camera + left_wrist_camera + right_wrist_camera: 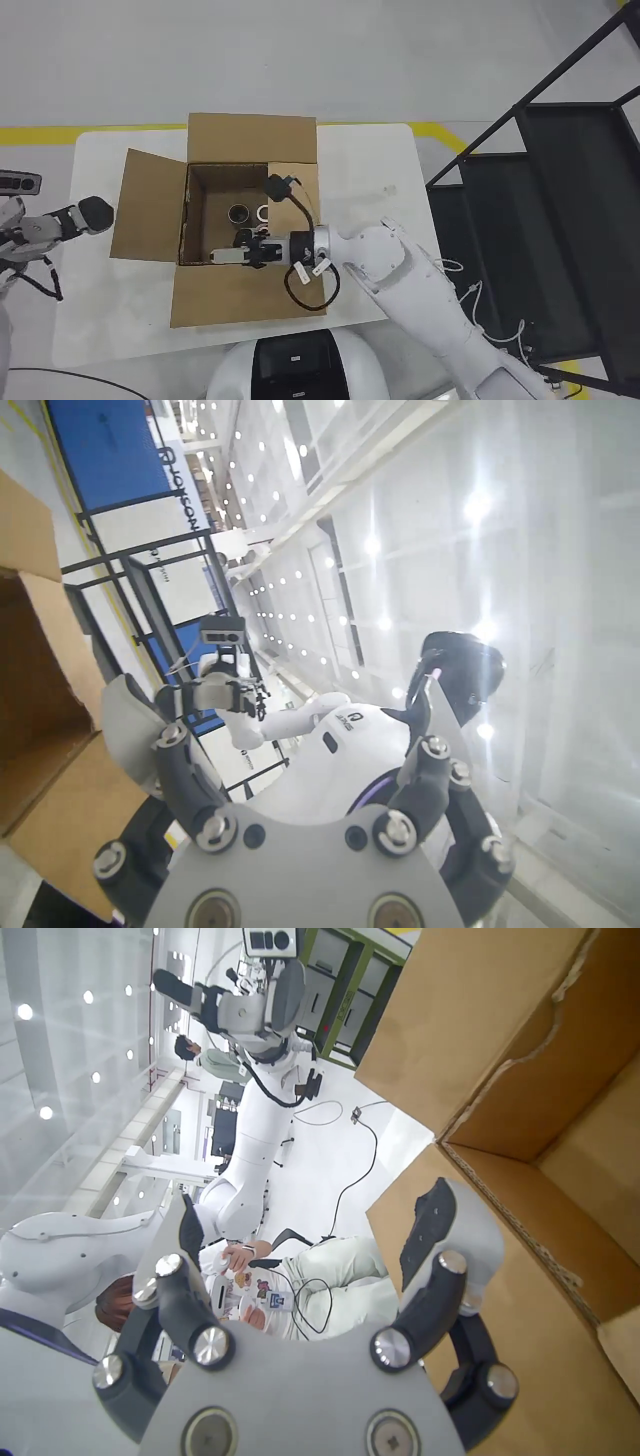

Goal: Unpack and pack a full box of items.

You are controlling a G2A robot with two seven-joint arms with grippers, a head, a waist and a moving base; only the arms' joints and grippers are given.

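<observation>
Few round items [238, 213] are spotted in the box [250, 135]: judged light, rigid, best gripped by their sides; right pincer [307, 1215] and left pincer [280, 705] are held apart.

Industrial hall: ceiling lamps [372, 545], steel stairs [560, 200]

You have the brown cardboard box [250, 135] standing with three flaps folded outward and the right one inward, its near wall under the right gripper [226, 256]. Just beyond that gripper, on the box floor, lie a dark round can [238, 213], a white ring [263, 212] and a small dark item [244, 236].
</observation>
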